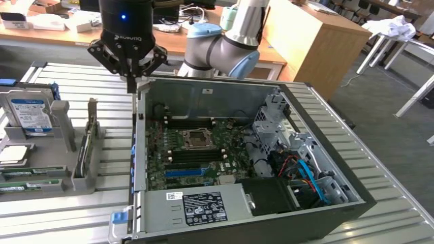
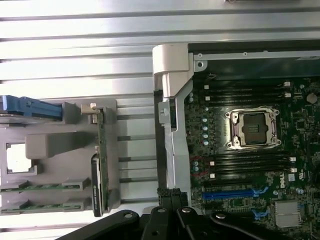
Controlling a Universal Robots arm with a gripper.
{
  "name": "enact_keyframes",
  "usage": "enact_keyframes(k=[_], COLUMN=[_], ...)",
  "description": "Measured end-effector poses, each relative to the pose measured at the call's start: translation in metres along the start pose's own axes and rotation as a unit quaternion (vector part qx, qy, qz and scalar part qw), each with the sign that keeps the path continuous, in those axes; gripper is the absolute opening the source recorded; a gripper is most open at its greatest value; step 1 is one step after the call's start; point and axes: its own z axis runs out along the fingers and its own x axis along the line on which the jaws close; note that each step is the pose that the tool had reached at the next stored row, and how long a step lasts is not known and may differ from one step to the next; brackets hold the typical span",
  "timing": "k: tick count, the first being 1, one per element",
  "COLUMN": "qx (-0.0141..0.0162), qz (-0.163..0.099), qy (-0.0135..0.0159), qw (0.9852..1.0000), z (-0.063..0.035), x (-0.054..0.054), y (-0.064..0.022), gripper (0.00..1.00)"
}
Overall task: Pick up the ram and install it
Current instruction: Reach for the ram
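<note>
— At the exterior view's left, what does the grey holder (image 1: 51, 160) carry?
— A blue-labelled hard drive (image 1: 30, 116) upright at its back, two ram sticks (image 1: 27, 173) standing on edge in its front slots, and an expansion card (image 1: 85, 150) standing on edge along the side nearest the case.
— And the gripper (image 1: 131, 87)?
— It hangs above the open computer case (image 1: 139, 152), over the wall beside the holder, well apart from the ram sticks. Its fingers (image 2: 166, 195) are clenched together, gripping nothing.
— Further right?
— Inside the case lies the motherboard (image 1: 203, 152) with its CPU socket (image 1: 196, 136) and a blue slot (image 1: 185, 172). The power supply (image 1: 203, 206) sits along the front, and blue cables (image 1: 308, 173) run toward the exterior view's right.
</note>
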Motion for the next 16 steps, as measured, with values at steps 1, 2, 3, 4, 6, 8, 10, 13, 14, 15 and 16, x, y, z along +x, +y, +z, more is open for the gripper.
enact_keyframes(k=[1,2,3,4,6,8,10,13,14,15,16], qx=[0.0,0.0,0.0,0.0,0.0,0.0,0.0,0.0,0.0,0.0,0.0], qz=[0.0,0.0,0.0,0.0,0.0,0.0,0.0,0.0,0.0,0.0,0.0], qy=[0.0,0.0,0.0,0.0,-0.0001,0.0,0.0,0.0,0.0,0.0,0.0], qw=[1.0,1.0,1.0,1.0,1.0,1.0,1.0,1.0,1.0,1.0,1.0], z=[0.0,0.0,0.0,0.0,0.0001,0.0,0.0,0.0001,0.0,0.0,0.0], x=[0.002,0.005,0.007,0.01,0.015,0.019,0.024,0.032,0.034,0.037,0.039], y=[-0.0001,-0.0001,-0.0002,-0.0003,-0.0004,-0.0006,-0.0008,-0.001,-0.001,-0.0011,-0.0012], gripper=[0.11,0.11,0.11,0.11,0.11,0.11,0.11,0.11,0.11,0.11,0.11])
